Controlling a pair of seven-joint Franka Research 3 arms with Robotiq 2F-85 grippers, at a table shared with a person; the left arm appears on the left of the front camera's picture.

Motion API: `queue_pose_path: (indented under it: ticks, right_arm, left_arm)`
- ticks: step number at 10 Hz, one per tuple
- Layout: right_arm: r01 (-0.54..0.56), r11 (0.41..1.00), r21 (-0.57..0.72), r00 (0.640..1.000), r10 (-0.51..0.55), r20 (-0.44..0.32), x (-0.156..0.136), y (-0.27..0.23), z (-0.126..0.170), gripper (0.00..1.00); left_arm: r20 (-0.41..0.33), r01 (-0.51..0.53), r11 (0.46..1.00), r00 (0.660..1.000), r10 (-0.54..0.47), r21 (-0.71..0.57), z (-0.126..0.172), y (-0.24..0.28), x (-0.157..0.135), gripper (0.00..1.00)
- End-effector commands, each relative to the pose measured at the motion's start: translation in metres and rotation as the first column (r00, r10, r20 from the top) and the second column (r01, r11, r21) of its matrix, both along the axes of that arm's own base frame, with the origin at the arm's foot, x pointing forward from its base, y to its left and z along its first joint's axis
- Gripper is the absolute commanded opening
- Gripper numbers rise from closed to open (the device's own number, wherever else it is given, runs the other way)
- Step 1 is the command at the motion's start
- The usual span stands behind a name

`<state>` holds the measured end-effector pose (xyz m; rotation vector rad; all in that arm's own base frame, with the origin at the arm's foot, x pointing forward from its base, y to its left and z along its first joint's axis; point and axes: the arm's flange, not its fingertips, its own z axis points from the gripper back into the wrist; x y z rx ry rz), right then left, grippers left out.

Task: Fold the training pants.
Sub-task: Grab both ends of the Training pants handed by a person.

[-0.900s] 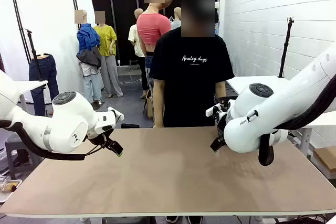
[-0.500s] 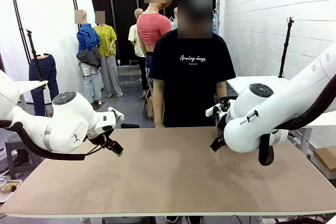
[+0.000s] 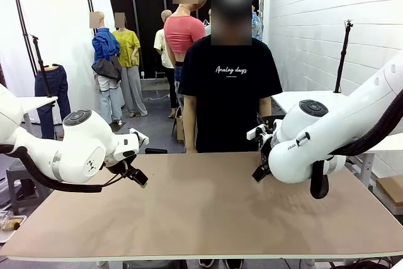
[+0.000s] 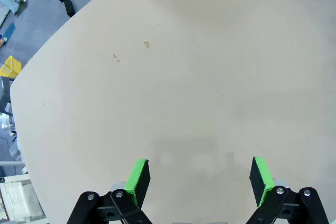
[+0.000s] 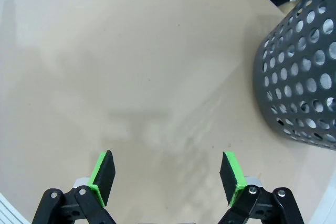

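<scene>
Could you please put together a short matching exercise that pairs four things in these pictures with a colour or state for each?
Things:
1. left gripper
2. basket
3. person
4. table

Colour or state:
a. wears a black T-shirt with white print
b. light brown, flat top
c. open, green pads set apart
d. dark, pierced with round holes

Pairs: 1-c, 2-d, 3-a, 4-b

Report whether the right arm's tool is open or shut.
Open: the right tool has its green pads wide apart, with the table showing between them.
</scene>
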<state>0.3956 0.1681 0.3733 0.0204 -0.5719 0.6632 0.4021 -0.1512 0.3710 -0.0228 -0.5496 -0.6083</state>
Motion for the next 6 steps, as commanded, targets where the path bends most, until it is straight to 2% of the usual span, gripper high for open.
queue_pose_path:
  ticks: [1, 6]
  right_arm:
    - [0.000, 1.000, 0.001, 1.000, 0.000, 0.000, 0.0000, 0.0000, 0.0000, 1.00]
    - [0.000, 1.000, 0.001, 1.000, 0.000, 0.000, 0.0000, 0.0000, 0.0000, 1.00]
  left_arm:
    - [0.000, -0.002, 1.000, 1.000, 0.002, 0.000, 0.0001, 0.0008, 0.0003, 1.00]
    - [0.000, -0.002, 1.000, 1.000, 0.002, 0.000, 0.0001, 0.0008, 0.0003, 1.00]
